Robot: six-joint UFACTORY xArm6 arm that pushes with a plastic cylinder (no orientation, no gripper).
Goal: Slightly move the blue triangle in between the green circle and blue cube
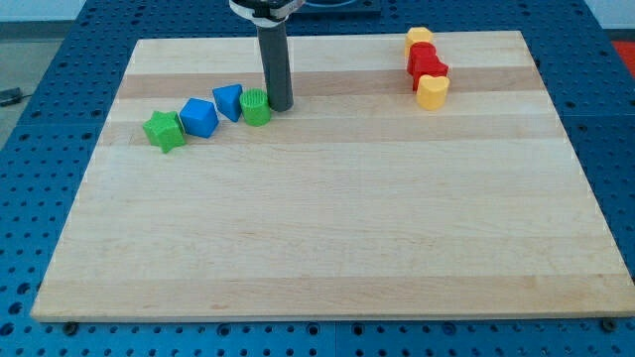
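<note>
The rod's lower end, my tip, is found resting on the wooden surface at the view's upper left, just to the view's right of the green circle and apparently touching it. No hand is fitted to this arm, so no opening can be reported and nothing is held; only pushing is possible.

The blue triangle is located at the view's left of the green circle, touching or very nearly touching it. The blue cube lies next, lower and further to the view's left, close against the triangle. A green star ends the row at the view's left.

It is judged that the triangle already sits roughly between the circle and the cube, though a little toward the view's top of the line joining them. The step in hand is judged to be the approach or fine adjustment. The next move is expected to require that my tip be taken round the circle to the triangle's upper side and a short, gentle push be given toward the view's bottom, without the circle or cube being disturbed.

Count: two blue blocks, two green blocks. At the view's upper right, well apart, a touching cluster is recorded: two yellow blocks and red blocks, apparently two, their shapes not clearly determinable.
</note>
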